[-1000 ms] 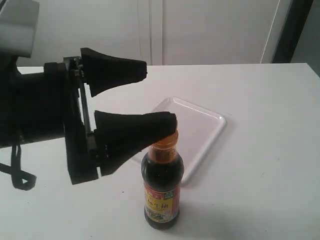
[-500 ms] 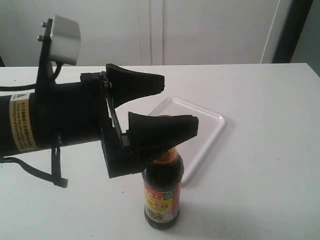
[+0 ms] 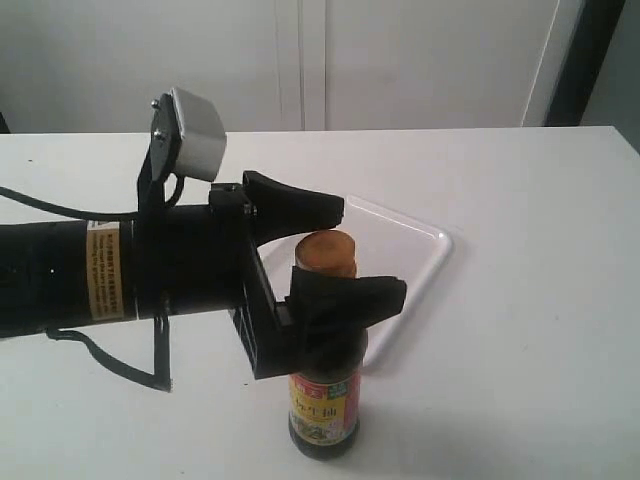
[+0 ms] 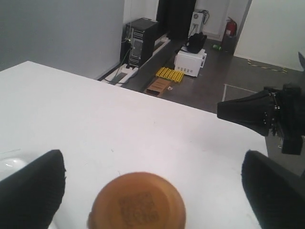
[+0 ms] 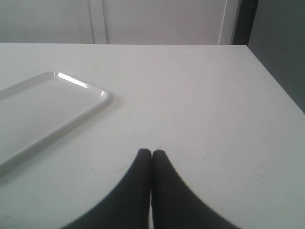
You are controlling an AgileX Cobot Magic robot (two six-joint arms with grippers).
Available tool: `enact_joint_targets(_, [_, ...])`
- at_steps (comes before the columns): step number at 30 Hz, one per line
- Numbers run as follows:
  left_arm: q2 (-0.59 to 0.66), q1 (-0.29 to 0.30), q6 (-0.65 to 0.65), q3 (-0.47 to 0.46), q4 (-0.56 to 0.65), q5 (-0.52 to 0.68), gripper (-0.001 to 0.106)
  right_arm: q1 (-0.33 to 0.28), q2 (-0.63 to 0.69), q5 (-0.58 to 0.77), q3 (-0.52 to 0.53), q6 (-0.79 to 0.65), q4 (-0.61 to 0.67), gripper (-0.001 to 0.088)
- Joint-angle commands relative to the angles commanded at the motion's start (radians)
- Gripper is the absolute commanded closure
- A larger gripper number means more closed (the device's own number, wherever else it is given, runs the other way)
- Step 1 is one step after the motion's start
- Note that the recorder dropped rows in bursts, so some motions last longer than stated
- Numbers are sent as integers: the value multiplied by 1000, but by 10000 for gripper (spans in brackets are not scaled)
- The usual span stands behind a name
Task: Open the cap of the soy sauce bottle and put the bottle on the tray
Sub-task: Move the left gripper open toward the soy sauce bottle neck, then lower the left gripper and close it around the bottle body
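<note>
The soy sauce bottle [image 3: 323, 400] stands upright on the white table, in front of the tray [image 3: 415, 255]. Its red-and-yellow label faces the exterior camera. Its orange cap [image 3: 326, 252] is closed. My left gripper [image 3: 365, 252] is open, reaching in from the left with one finger behind the cap and one in front of the neck, neither touching it that I can see. In the left wrist view the cap [image 4: 138, 202] sits between the spread fingers [image 4: 33, 191]. My right gripper [image 5: 151, 153] is shut and empty, low over bare table beside the tray [image 5: 43, 107].
The right gripper's black tip [image 4: 248, 110] shows at the table's far edge in the left wrist view. Beyond that edge lie a floor with boxes and a computer tower [image 4: 140, 38]. White wall panels stand behind the table.
My left arm has pushed rightward and dropped. Its lower finger, first level with the cap and hiding it, now crosses the neck, so the cap shows between the fingers. The bottle has not moved.
</note>
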Motion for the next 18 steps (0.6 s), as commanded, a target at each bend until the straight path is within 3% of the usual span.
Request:
enact_joint_targets(11, [57, 0, 60, 6, -29, -2, 3, 0, 0, 0, 0, 0, 0, 868])
enact_joint_targets(18, [65, 0, 162, 75, -133, -11, 3, 0, 0, 0, 0, 0, 0, 868])
